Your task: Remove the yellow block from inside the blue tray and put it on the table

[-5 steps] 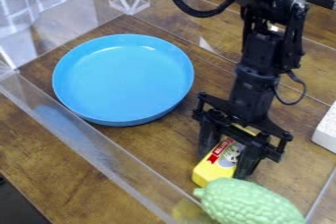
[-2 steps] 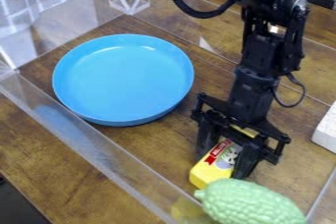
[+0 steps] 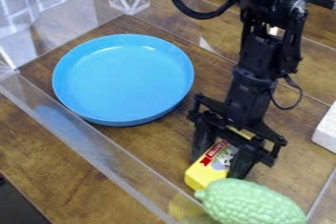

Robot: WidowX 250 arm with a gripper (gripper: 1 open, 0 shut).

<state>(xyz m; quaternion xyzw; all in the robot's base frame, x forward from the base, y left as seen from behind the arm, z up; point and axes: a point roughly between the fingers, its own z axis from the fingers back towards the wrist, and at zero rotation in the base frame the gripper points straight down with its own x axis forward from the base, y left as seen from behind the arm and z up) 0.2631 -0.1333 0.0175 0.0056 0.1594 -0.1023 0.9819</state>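
Observation:
The yellow block, with its red-and-white label, lies at the lower right on the table, outside the blue tray. My gripper points steeply down over the block's upper end, its black fingers shut on the block. The block's lower end sticks out toward the front and seems to touch the wood. The round blue tray sits empty at the left, close beside the gripper.
A bumpy green gourd toy lies just in front of the block, nearly touching it. A white object sits at the right edge. A clear plastic wall runs along the front left, beside the tray.
The yellow block and the fingers on it have edged slightly toward the lower left. The tray and the green toy have not moved.

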